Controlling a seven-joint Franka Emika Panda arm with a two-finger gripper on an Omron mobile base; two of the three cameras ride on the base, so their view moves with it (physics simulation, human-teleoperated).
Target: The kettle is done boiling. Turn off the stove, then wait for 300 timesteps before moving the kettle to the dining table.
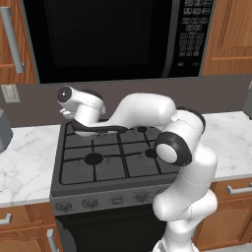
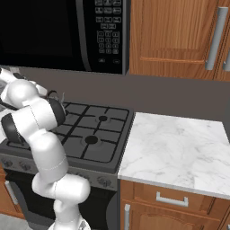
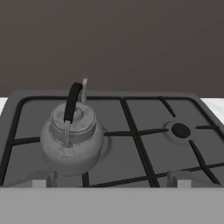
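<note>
Claw state cannot be told: from the left base camera the hand hangs over the stove's (image 1: 106,162) back-left burner, covering what sits there, below the microwave (image 1: 103,37). Right base camera adds a marble counter (image 2: 175,150) just right of the stove. Hand camera reveals the kettle (image 3: 72,140) upright on that burner's grate, handle arched over its lid.

1. We see a home kitchen: a gas stove (image 1: 106,157) with black grates sits mid-frame.
2. A black microwave (image 1: 113,37) hangs at the top.
3. Marble counters (image 2: 173,148) and wooden cabinets (image 2: 173,33) flank them.
4. A kettle (image 3: 72,138) stands on a burner.
</note>
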